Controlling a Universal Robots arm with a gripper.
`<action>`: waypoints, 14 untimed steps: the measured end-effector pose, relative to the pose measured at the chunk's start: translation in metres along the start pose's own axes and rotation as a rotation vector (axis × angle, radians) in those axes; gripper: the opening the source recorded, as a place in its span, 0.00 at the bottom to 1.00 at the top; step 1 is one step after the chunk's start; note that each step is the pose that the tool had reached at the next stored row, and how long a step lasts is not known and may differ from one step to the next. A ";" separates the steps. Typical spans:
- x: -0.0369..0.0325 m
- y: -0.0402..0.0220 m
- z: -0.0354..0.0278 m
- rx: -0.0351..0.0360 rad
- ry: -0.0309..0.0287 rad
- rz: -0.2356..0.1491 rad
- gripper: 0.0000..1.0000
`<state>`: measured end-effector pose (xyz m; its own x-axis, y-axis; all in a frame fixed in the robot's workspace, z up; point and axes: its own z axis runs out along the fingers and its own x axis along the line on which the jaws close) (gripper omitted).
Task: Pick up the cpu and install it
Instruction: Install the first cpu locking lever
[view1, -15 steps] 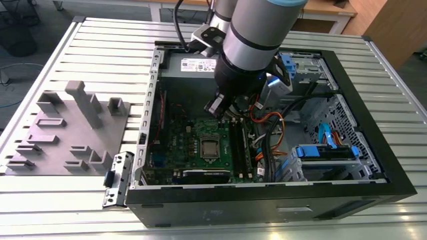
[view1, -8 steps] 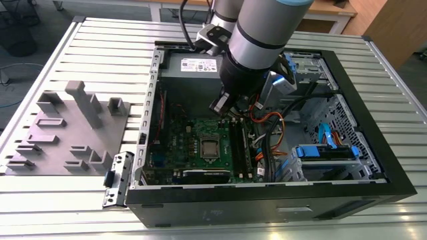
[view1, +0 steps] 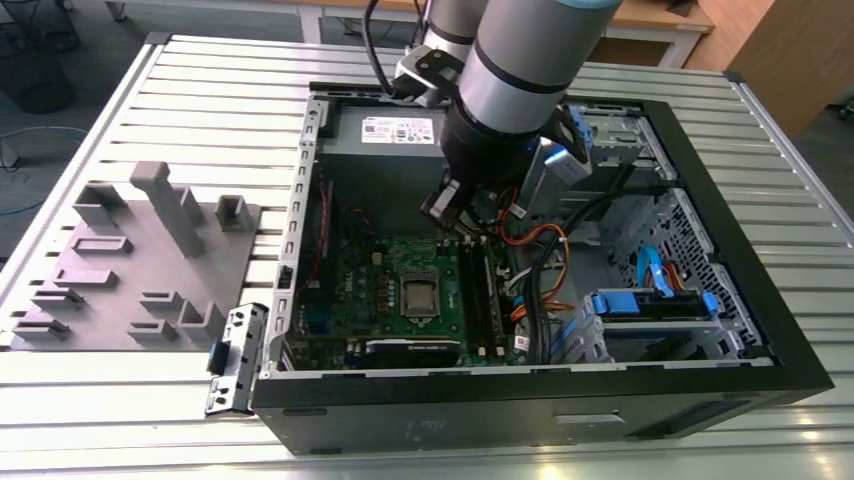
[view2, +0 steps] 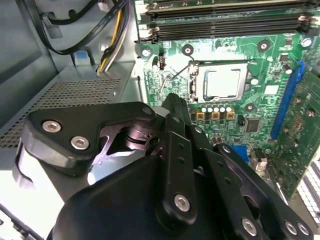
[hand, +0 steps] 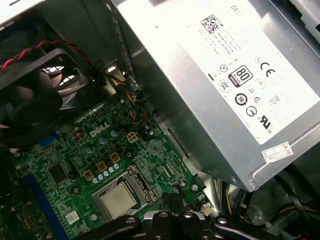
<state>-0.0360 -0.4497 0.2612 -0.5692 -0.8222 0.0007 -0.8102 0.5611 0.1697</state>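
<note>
Gripper state: your gripper (view1: 451, 215) is fully shut; in both wrist views you see its black linkage and the tips.
Holding: nothing visible in it, and the tips are in view, shut on nothing.
CPU location: the cpu (view2: 223, 83) already lies flat in the socket (view2: 195, 82) on the green motherboard (view2: 260, 105), silvery top up; you see it in both wrist views and in the exterior view.
Key relation: the cpu sits below your gripper and a little ahead of it, apart from it, not touching.
Axis: the chip is square, edges parallel to the socket frame; no long axis to align to.
Beside you: the grey power supply (hand: 235, 75) stands close by the gripper.
Judgement: seating looks done; latch state unclear.
</note>
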 end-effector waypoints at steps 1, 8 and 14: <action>-0.0008 0.0000 0.0011 0.0000 0.0000 0.000 0.11; -0.0084 -0.0006 0.0050 0.0000 0.0014 -0.007 0.11; -0.0120 -0.0010 0.0122 0.0001 0.0020 -0.010 0.11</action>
<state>-0.0301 -0.4392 0.2490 -0.5611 -0.8277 0.0010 -0.8157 0.5531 0.1696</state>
